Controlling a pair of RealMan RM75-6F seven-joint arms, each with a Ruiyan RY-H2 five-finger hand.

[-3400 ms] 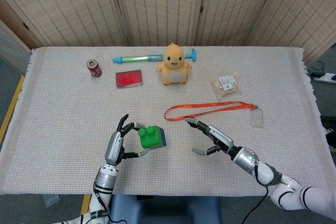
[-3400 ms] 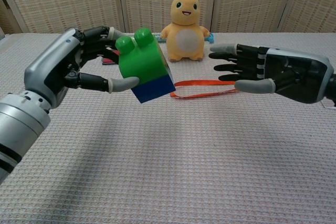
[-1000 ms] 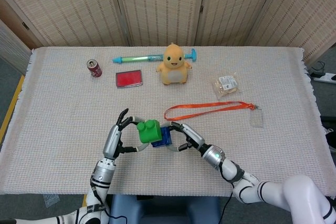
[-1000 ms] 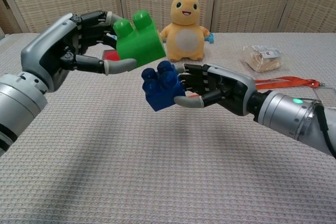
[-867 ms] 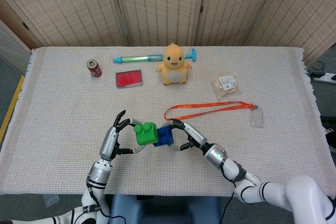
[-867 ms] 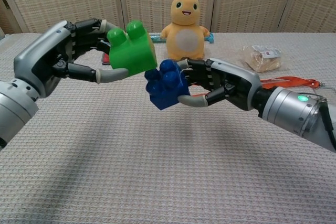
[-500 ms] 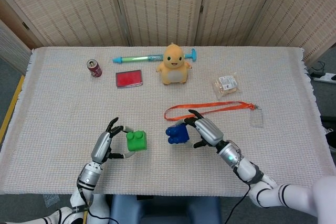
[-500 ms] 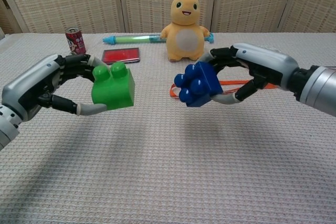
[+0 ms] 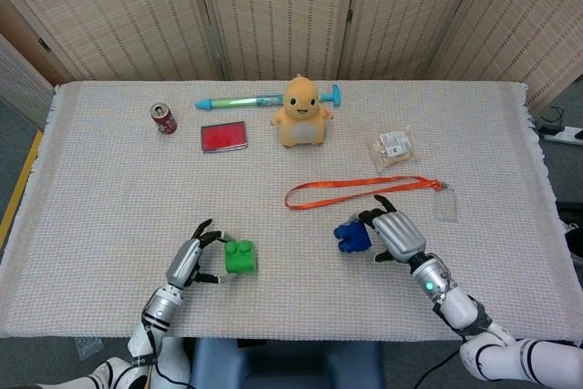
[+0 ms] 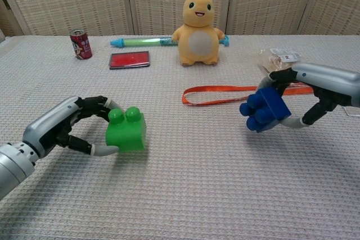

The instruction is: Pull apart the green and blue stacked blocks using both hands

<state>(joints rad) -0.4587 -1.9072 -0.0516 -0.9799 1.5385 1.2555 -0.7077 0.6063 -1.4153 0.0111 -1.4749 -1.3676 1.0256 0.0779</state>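
Observation:
The two blocks are apart. My left hand grips the green block low at the table's near left; the same left hand and green block show in the head view, where the block looks to sit on the cloth. My right hand holds the blue block a little above the cloth at the right, studs turned to the left. From the head, the right hand and blue block lie just below the orange lanyard.
An orange lanyard with a clear badge lies mid-table. At the back are a yellow plush toy, a teal tube, a red case, a soda can and a snack bag.
The hands drew apart with one block each, the left going left and down with the green block, the right going right and lower with the blue one. Earlier the blocks were stacked in the left hand.

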